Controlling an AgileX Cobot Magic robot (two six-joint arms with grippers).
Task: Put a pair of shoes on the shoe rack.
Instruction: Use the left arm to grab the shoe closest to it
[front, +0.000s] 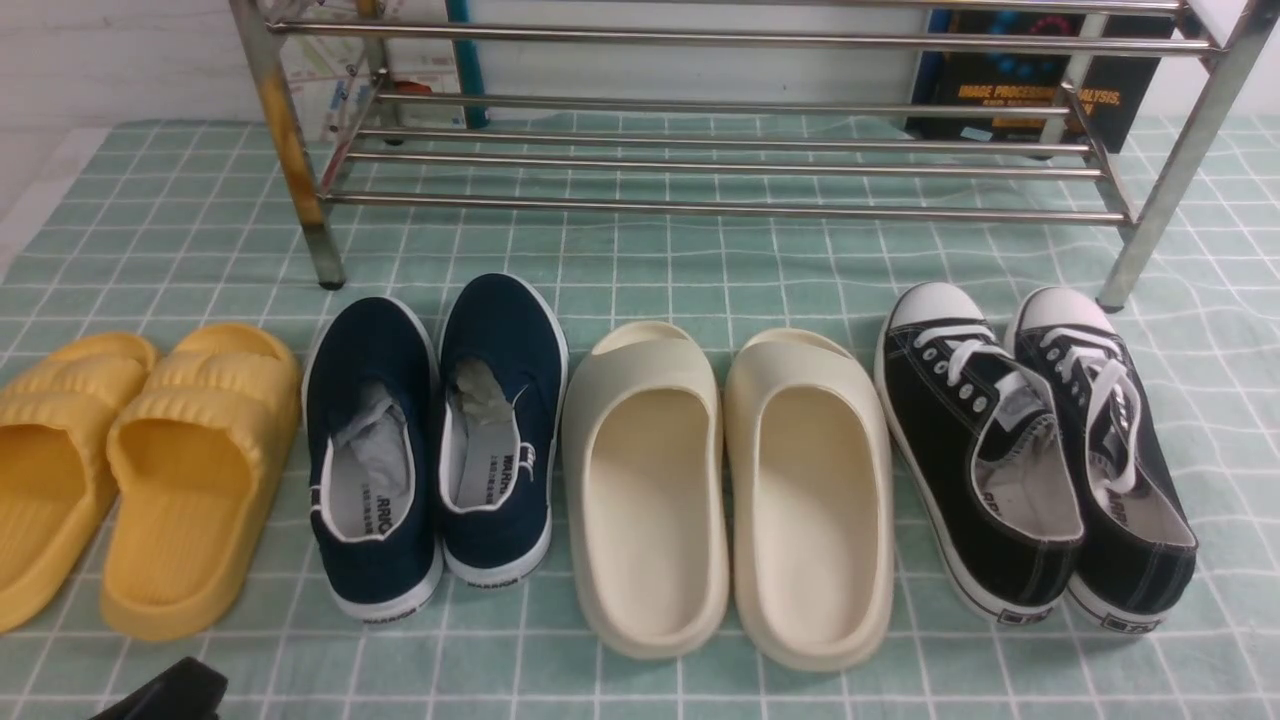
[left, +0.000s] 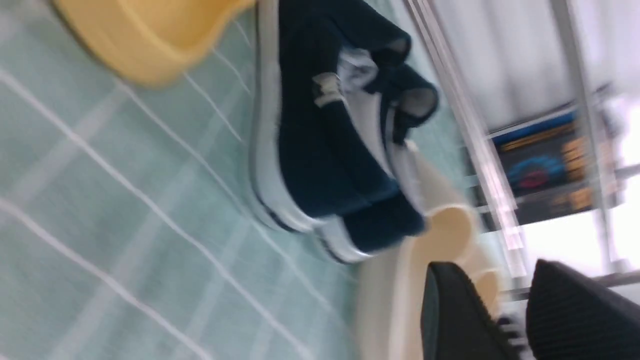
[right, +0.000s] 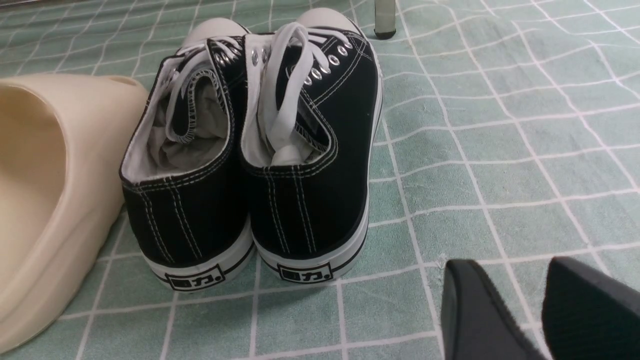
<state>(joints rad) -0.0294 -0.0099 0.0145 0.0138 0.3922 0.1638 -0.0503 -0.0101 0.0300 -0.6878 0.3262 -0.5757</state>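
Ribbed left gripper (left: 492, 272) faces navy canvas slip-ons (front: 425, 400) before round-barred steel rack (front: 720, 209).

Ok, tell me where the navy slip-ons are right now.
Front view, left of centre: the navy slip-ons sit side by side on the checked cloth, between the yellow slides and the cream slides, short of the shoe rack.

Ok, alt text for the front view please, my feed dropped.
Four pairs of footwear sit in a row on a green checked cloth before the steel shoe rack: left to right, yellow slides, navy slip-on shoes, cream slides, black lace-up sneakers.
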